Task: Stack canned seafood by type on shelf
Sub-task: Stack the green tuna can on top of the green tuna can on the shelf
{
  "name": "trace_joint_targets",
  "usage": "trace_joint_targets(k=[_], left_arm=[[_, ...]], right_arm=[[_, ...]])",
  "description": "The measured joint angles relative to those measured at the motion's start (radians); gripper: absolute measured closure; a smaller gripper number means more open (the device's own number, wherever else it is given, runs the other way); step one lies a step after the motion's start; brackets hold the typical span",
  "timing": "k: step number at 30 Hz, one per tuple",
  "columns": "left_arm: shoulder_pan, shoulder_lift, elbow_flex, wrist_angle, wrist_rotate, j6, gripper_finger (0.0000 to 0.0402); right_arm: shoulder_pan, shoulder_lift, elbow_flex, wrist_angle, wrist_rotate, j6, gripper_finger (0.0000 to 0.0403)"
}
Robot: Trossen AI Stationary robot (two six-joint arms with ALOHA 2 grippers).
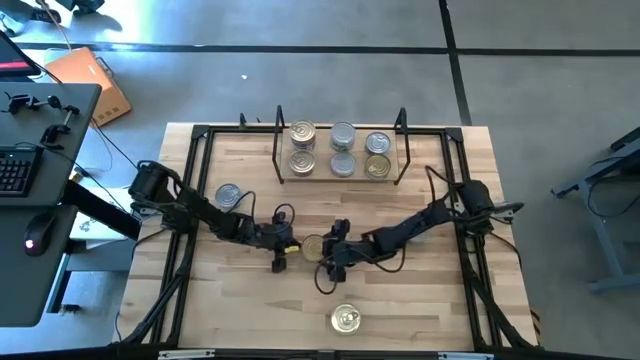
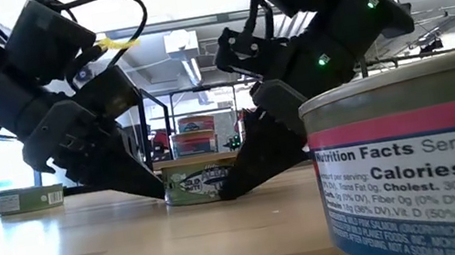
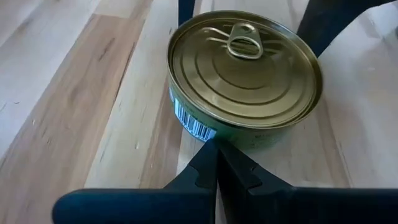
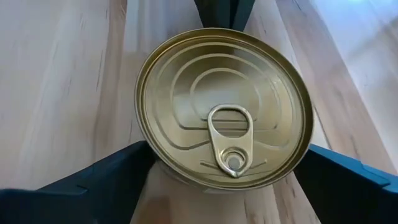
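Observation:
A gold-lidded pull-tab can (image 1: 313, 247) stands upright on the table's middle, between my two grippers. My left gripper (image 1: 294, 247) is shut, with its tips at the can's left side. My right gripper (image 4: 221, 158) is open, with one finger (image 4: 109, 177) on either side of the can; I cannot tell whether they touch it. The shelf (image 1: 322, 150) at the far edge carries several cans, some gold and some silver. A silver-lidded can (image 1: 228, 195) sits on the table at the left. Another gold-lidded can (image 1: 345, 319) sits near the front edge. My left gripper has its shut fingertips (image 3: 216, 158) against the can's side wall (image 3: 198, 129), low down by the barcode. The fingers come slanting down from the table's left. The can stands upright with its base on the table.
A black frame (image 1: 195, 150) runs along the table's edges. In the low view the near can (image 2: 418, 160) fills the right foreground. A desk with a keyboard (image 1: 15, 170) stands beyond the table's left edge.

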Motion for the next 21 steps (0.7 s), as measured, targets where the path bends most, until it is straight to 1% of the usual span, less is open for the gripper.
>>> trace_joint_targets(k=[6,9,11,15,17,21], left_arm=[[0.001,-0.003,0.004,-0.001,-0.001,0.000,0.0401],[0.001,-0.003,0.007,-0.005,-0.002,0.000,0.0401],[0.001,-0.004,0.010,-0.015,-0.002,0.000,0.0401],[0.001,-0.038,0.012,-0.094,0.001,-0.002,0.0401],[0.000,-0.066,0.010,-0.167,-0.003,-0.019,0.0401],[-0.004,-0.118,0.009,-0.279,-0.011,-0.041,0.0401]], right_arm=[[-0.009,0.003,-0.015,0.041,-0.021,0.095,0.0028],[-0.004,0.003,-0.032,0.071,-0.002,0.123,0.0032],[0.009,0.004,-0.037,0.080,0.018,0.146,0.0042],[0.037,0.004,-0.035,0.055,0.061,0.201,0.0067],[0.055,0.005,-0.034,0.038,0.087,0.228,0.0076],[0.089,0.005,-0.033,0.005,0.135,0.282,0.0082]])
